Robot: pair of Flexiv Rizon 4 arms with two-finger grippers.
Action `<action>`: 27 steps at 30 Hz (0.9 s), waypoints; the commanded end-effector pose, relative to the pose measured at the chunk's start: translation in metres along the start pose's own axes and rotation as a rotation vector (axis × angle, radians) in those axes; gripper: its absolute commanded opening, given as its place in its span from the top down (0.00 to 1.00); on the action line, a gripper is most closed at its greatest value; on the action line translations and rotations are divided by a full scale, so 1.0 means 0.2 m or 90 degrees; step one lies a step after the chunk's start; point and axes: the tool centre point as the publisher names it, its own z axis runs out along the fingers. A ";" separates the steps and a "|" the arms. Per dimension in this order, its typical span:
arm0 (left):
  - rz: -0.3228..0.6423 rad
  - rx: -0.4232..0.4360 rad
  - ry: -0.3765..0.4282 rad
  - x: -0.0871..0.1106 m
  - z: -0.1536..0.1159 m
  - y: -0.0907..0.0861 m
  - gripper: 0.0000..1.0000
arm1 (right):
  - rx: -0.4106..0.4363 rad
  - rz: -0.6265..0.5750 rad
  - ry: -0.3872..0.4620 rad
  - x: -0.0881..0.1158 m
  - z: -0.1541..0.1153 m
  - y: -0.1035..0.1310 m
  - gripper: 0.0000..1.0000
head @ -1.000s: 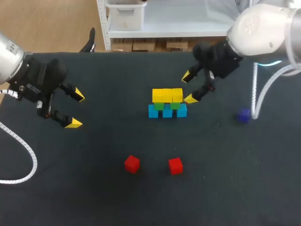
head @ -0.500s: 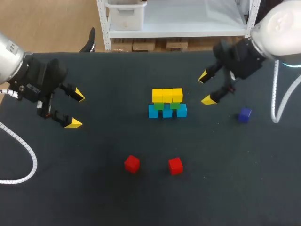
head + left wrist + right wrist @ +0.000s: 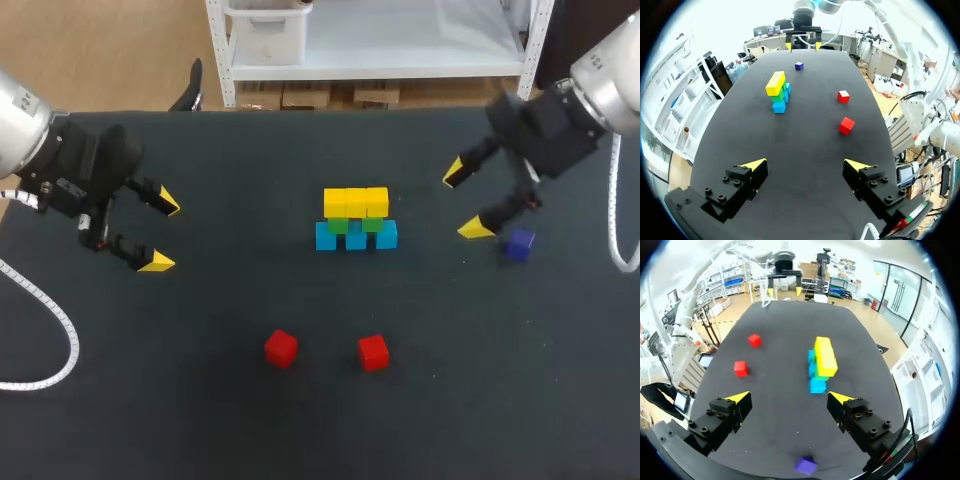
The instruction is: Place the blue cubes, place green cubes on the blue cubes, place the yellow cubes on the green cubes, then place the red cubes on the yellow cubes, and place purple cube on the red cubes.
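Observation:
A stack stands mid-table: a row of blue cubes (image 3: 356, 237), green cubes (image 3: 355, 224) on them and a row of yellow cubes (image 3: 356, 202) on top. Two red cubes (image 3: 281, 348) (image 3: 373, 352) lie apart nearer the front. The purple cube (image 3: 518, 244) rests at the right, beside my right gripper (image 3: 467, 201), which hangs open and empty. In the right wrist view the purple cube (image 3: 806, 465) lies under the gripper (image 3: 789, 398), with the stack (image 3: 822, 363) ahead. My left gripper (image 3: 162, 232) stays open and empty at the far left; its wrist view shows the stack (image 3: 779, 91) and the red cubes (image 3: 846, 125) ahead of its gripper (image 3: 805, 164).
The dark table (image 3: 200, 400) carries only the cubes. A white cable (image 3: 55, 330) loops over its left side and another cable (image 3: 612, 230) hangs at the right edge.
My right gripper has drawn back from the stack to the right, ending beside the purple cube. The left arm has not moved and the cubes lie as before.

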 end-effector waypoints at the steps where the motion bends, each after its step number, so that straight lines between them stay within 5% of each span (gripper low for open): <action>1: 0.002 0.001 -0.002 0.01 0.00 0.00 0.00 | 0.011 -0.011 -0.003 -0.02 -0.02 0.13 0.00; 27: 0.002 0.001 -0.002 0.01 0.00 0.00 0.00 | -0.059 -0.076 0.005 -0.06 0.42 0.54 0.00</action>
